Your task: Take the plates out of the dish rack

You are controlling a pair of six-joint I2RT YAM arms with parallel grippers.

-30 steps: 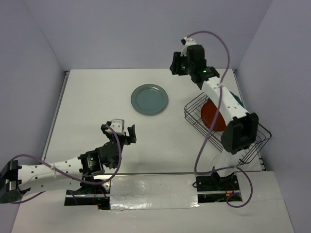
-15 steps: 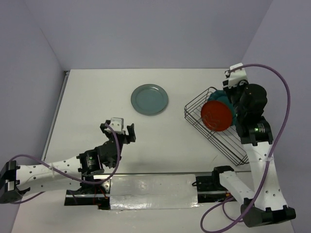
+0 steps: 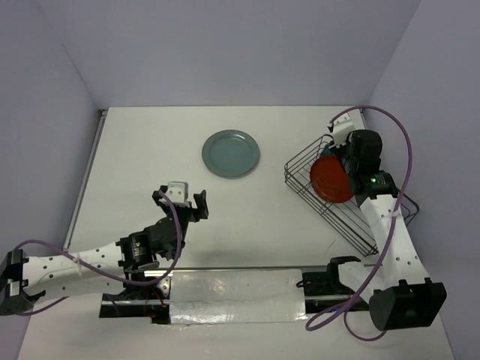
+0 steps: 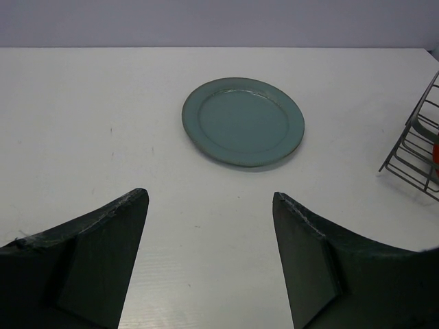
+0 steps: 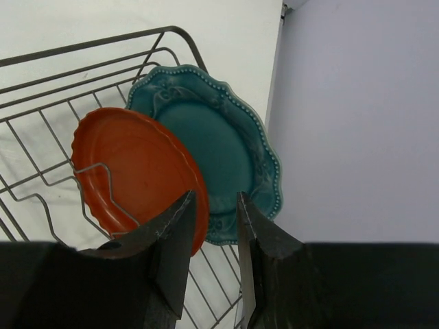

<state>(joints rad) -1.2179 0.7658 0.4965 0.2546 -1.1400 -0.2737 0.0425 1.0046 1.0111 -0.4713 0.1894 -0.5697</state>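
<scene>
Teal scalloped plate [image 5: 226, 144] clear only from right wrist | right pincer [image 5: 215, 199] narrowly apart; left pincer [image 4: 209, 197] wide apart

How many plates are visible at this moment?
3. A pale grey-green round plate lies flat on the table; a plain red-orange plate and a scalloped dark teal plate stand in the dark wire dish rack. Others might be hidden.
</scene>
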